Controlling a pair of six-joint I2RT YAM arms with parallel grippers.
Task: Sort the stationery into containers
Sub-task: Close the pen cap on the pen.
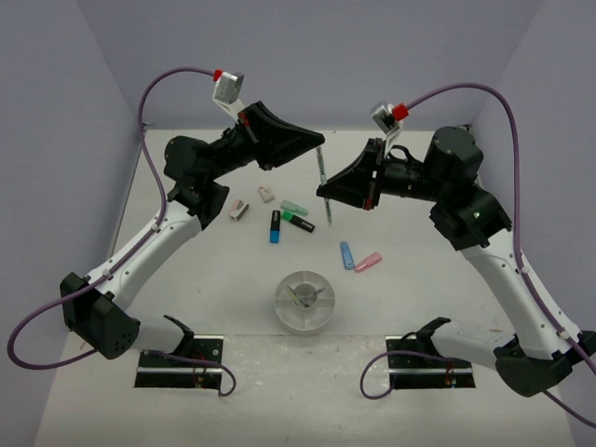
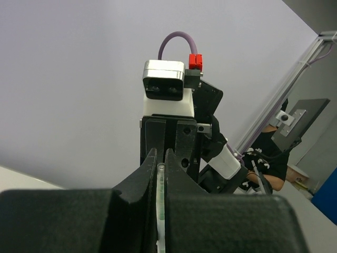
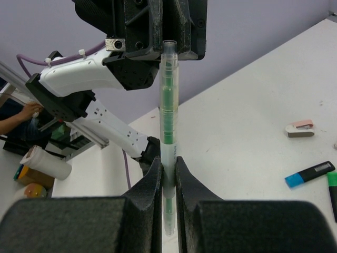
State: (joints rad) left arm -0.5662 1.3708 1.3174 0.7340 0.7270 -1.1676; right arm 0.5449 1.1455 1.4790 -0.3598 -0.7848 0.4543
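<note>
Left gripper (image 1: 319, 149) and right gripper (image 1: 326, 193) are both clamped on the same clear pen (image 1: 322, 172) in the top view. They meet nose to nose above the middle of the counter, a bit toward the far edge. Each arm comes up from its near corner with the elbow bowed out toward its side edge. The counter (image 1: 447, 307) is white, with lilac walls round it. Below the pen lie a green highlighter (image 1: 294, 207), a blue highlighter (image 1: 275, 226) and a black highlighter (image 1: 300, 223), with a small stapler and an eraser just left of them. A light-blue highlighter (image 1: 346, 253) and a pink highlighter (image 1: 369, 262) lie side by side right of centre. The dish (image 1: 304, 300) sits by the near edge, mid-counter, with a couple of things inside.

Left wrist view: the fingers (image 2: 150, 174) are pinched on the pen (image 2: 160, 205) and tilted up at the wall. The right arm's wrist camera (image 2: 164, 87) is dead ahead, and a person (image 2: 271, 153) is off at the right.

Right wrist view: the right gripper (image 3: 168, 168) squeezes the pen (image 3: 167, 105) low on the barrel, green refill showing. The top end is tucked into the left gripper (image 3: 169, 50). The small stapler and the blue highlighter (image 3: 310, 174) lie on the counter at right.
</note>
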